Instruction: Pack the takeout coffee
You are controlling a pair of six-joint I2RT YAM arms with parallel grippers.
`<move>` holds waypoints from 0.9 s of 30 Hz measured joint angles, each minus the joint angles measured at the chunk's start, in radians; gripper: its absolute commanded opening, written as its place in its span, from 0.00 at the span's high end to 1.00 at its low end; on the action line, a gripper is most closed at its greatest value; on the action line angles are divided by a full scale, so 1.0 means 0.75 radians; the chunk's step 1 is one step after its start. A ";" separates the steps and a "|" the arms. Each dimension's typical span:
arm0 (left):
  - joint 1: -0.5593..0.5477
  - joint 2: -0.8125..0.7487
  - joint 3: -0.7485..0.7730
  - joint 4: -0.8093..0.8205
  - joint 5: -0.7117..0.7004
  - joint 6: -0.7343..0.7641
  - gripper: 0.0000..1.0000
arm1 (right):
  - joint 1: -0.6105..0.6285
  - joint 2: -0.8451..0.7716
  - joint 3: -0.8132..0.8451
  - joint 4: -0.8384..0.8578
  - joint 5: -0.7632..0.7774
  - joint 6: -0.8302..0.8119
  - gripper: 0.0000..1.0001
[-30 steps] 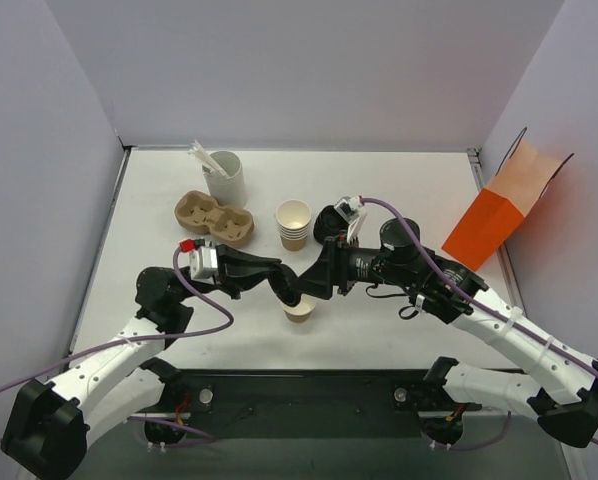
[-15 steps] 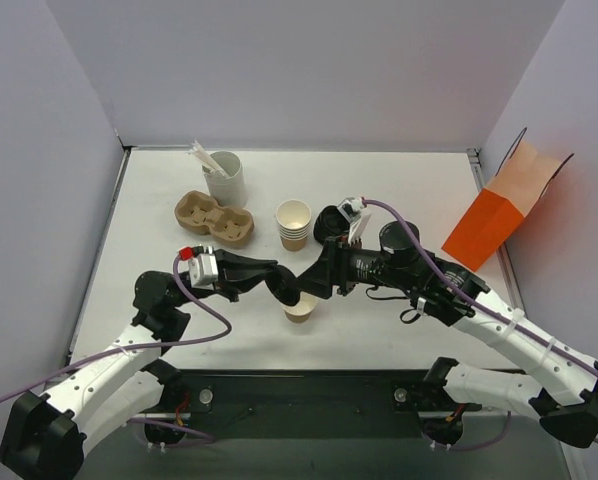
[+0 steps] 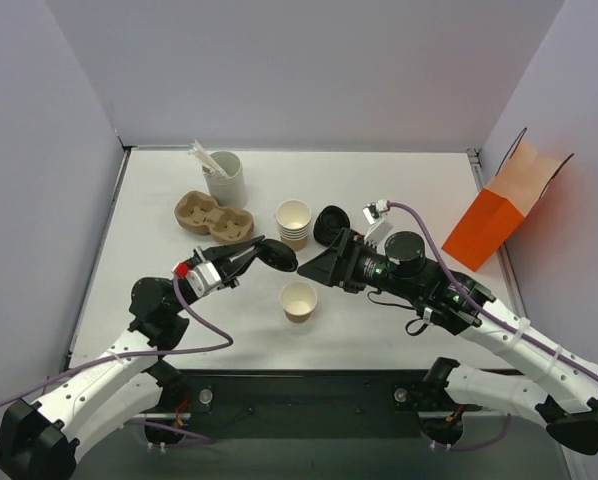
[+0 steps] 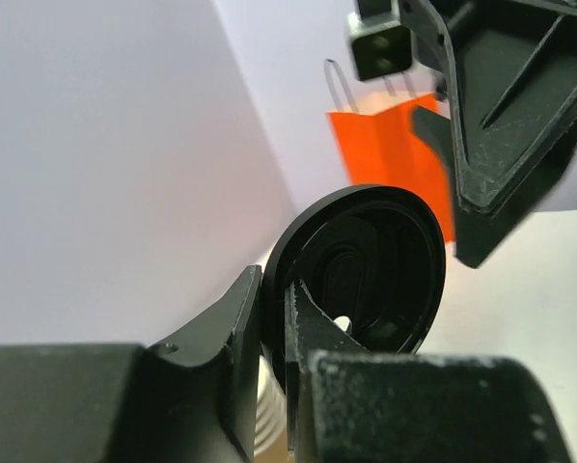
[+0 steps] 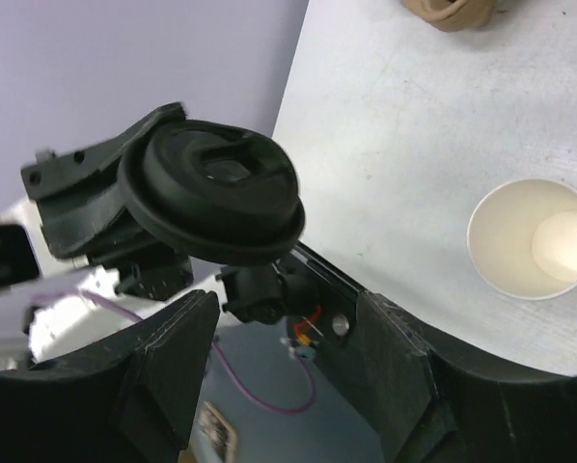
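The takeout coffee's tan paper cup (image 3: pixel 298 300) stands alone on the table with no lid on it, its pale inside showing in the right wrist view (image 5: pixel 532 239). A round black lid (image 3: pixel 278 256) is pinched by its rim in my shut left gripper (image 3: pixel 264 255), above and to the left of the cup. The left wrist view shows that lid (image 4: pixel 366 280) at a slant between my left gripper's (image 4: pixel 274 328) jaws. My right gripper (image 3: pixel 312 270) is open and empty, just right of the lid. In its own view my right gripper (image 5: pixel 284 357) has the lid (image 5: pixel 211 203) hanging beyond its spread jaws.
A stack of lidless tan cups (image 3: pixel 293 225) and a pile of black lids (image 3: pixel 331 222) sit behind the cup. A brown cup carrier (image 3: pixel 214 220) and a white holder of stirrers (image 3: pixel 222 177) stand at the back left. An orange paper bag (image 3: pixel 504 205) leans at the right.
Both grippers were bunched right over the cup. My left gripper has lifted the lid up and to the left, my right gripper has drawn back to the right, and the cup now shows whole.
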 measured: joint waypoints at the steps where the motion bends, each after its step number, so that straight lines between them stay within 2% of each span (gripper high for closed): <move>1: -0.009 -0.012 -0.007 0.009 -0.036 0.045 1.00 | 0.000 -0.013 -0.020 0.010 0.038 0.067 0.38; 7: -0.067 -0.027 -0.098 0.058 -0.184 0.309 1.00 | -0.003 -0.016 -0.063 0.131 0.205 0.382 0.38; 12: -0.151 0.016 -0.155 0.084 -0.273 0.487 1.00 | -0.018 0.088 -0.063 0.260 0.258 0.588 0.38; 17: -0.206 0.057 -0.169 0.097 -0.370 0.621 1.00 | -0.023 0.214 -0.063 0.291 0.279 0.774 0.39; 27: -0.255 0.080 -0.169 0.104 -0.498 0.822 1.00 | -0.025 0.240 -0.058 0.193 0.359 0.920 0.40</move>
